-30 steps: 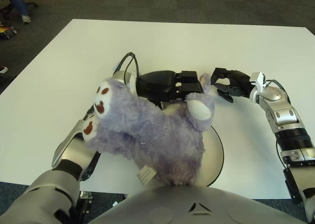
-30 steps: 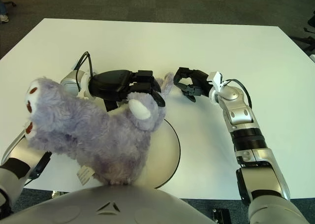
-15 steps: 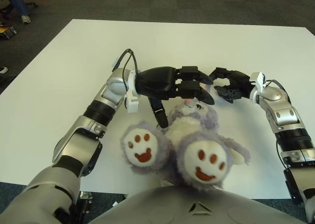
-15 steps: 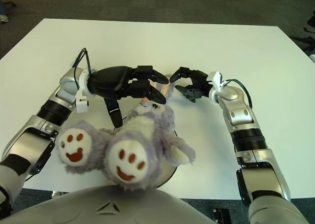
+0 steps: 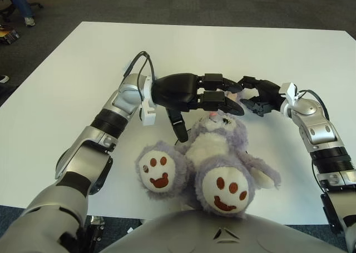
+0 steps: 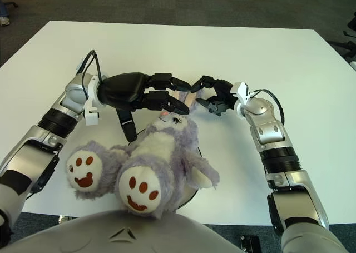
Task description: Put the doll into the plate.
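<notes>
Now purple plush doll (image 5: 214,153) lies on plate (image 6: 193,193) — left hand (image 5: 214,94) spread just above its head, releasing — right hand (image 5: 258,95) loosely curled, empty.

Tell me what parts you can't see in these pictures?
- Plate: both views, almost all hidden under the doll; only a dark rim sliver shows.
- Doll's face: partly covered by the left hand.
- Doll's ears: behind the left hand's fingers; the right hand shows right beside them.

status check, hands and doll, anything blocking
Left hand open above doll's head. Right hand open beside it. Doll on its back over plate. Nothing blocking.
</notes>
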`<state>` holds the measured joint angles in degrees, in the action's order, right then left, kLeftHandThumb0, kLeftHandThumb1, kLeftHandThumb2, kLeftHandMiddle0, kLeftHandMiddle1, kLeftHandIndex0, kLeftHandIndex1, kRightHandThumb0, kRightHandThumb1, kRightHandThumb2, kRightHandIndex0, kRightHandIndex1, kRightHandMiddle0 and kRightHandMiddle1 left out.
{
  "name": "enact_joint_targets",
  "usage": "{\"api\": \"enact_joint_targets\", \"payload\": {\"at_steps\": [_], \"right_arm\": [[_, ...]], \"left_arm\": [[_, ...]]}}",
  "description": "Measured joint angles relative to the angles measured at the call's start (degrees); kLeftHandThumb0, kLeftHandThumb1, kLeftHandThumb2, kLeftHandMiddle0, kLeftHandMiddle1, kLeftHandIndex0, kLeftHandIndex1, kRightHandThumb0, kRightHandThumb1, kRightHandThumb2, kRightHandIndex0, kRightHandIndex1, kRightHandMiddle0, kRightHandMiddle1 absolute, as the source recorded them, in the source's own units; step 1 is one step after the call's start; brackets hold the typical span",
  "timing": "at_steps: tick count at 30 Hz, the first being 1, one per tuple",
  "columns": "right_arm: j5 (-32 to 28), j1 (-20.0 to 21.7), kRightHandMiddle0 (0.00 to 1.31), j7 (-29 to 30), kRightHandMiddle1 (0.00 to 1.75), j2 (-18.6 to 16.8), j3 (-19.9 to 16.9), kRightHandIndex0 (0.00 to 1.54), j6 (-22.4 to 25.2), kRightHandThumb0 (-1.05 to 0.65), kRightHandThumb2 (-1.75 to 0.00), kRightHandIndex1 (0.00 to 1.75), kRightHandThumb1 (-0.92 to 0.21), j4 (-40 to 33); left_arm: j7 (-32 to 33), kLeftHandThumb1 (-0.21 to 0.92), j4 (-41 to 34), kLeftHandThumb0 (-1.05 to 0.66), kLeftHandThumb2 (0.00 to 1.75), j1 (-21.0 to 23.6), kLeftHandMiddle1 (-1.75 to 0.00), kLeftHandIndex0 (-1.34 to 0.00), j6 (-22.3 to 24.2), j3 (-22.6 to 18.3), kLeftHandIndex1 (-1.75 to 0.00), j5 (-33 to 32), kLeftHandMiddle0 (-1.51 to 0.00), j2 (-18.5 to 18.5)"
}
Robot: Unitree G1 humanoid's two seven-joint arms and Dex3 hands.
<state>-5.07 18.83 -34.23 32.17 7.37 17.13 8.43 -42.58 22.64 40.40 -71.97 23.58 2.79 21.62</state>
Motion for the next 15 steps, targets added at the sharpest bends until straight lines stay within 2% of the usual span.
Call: {"api": "enact_joint_targets", "payload": {"at_steps": [7, 13, 15], "right_arm": [[0.0, 0.0, 0.22, 0.0, 1.18, 0.0, -0.1, 1.21, 2.3, -0.64, -0.71, 1.75, -0.56, -1.1], [0.2, 0.1, 0.16, 0.1, 1.16, 0.2, 0.2, 1.17, 2.6, -0.61, -0.73, 1.75, -0.56, -1.2], [0.2, 0.2, 0.15, 0.0, 1.16, 0.2, 0.3, 1.16, 2.3, -0.52, -0.8, 1.75, -0.54, -0.9]], "left_arm": [[0.4, 0.92, 0.2, -0.65, 0.45, 0.2, -0.18, 0.0, -0.1, 0.4, -0.33, 0.2, -0.02, 0.2], [1.5, 0.92, 3.6, -0.67, 0.54, 1.9, -0.03, 0.0, -4.1, 0.3, -0.24, 1.5, 0.0, -0.1], [2.4, 0.92, 6.0, -0.67, 0.59, 2.6, -0.01, 0.0, -5.9, 0.0, -0.18, 2.4, 0.0, -0.4]]}}
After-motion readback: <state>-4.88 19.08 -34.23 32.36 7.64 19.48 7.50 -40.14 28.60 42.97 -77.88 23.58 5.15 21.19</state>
